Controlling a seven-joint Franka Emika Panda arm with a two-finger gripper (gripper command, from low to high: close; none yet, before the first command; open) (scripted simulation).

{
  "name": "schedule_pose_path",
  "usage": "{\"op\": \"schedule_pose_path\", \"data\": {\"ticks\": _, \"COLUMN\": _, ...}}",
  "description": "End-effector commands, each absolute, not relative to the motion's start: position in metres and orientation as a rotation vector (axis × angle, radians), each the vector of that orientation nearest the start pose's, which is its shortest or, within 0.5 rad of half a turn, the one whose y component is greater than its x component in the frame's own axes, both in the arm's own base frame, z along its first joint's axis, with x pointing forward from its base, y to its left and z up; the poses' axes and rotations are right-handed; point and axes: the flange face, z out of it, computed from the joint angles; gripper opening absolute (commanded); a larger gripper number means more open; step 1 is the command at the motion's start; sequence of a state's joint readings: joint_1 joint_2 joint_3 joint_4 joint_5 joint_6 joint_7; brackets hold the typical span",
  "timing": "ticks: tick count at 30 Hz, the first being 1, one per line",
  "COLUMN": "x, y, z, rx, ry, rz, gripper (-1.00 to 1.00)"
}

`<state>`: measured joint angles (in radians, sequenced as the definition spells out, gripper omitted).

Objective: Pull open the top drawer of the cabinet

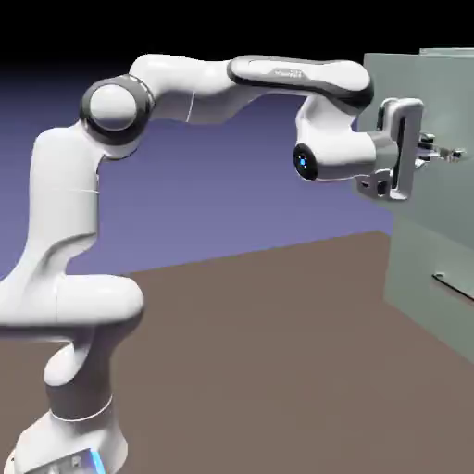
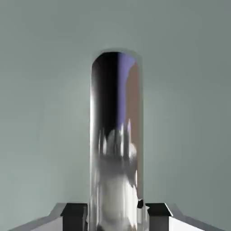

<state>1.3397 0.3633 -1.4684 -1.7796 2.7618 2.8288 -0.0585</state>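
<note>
Shiny handle (image 2: 116, 144) fills the hand view between the gripper's (image 2: 116, 215) fingertips, jaws clamped on it, against the top drawer (image 1: 435, 102) near the cabinet's (image 1: 426, 278) upper edge.

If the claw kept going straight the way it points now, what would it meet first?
The claw is shut on the top drawer's handle, pointing level at the cabinet. Straight on, it would likely meet the top drawer front just behind the handle; how small that gap is cannot be judged.
</note>
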Motion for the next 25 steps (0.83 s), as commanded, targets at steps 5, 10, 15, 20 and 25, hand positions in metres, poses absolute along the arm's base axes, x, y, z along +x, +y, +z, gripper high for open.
{"op": "schedule_pose_path", "data": {"ticks": 5, "x": 0.583, "y": -0.013, "z": 0.546, "rx": -0.615, "ry": 1.482, "rz": -0.613, "gripper": -1.0}}
{"op": "schedule_pose_path", "data": {"ticks": 10, "x": 0.561, "y": -0.013, "z": 0.546, "rx": -0.615, "ry": 1.482, "rz": -0.613, "gripper": -1.0}}
{"op": "schedule_pose_path", "data": {"ticks": 15, "x": 0.532, "y": -0.013, "z": 0.546, "rx": -0.615, "ry": 1.482, "rz": -0.613, "gripper": -1.0}}
{"op": "schedule_pose_path", "data": {"ticks": 20, "x": 0.489, "y": -0.013, "z": 0.546, "rx": -0.615, "ry": 1.482, "rz": -0.613, "gripper": -1.0}}
{"op": "schedule_pose_path", "data": {"ticks": 25, "x": 0.46, "y": -0.012, "z": 0.546, "rx": -0.618, "ry": 1.483, "rz": -0.617, "gripper": 1.0}}
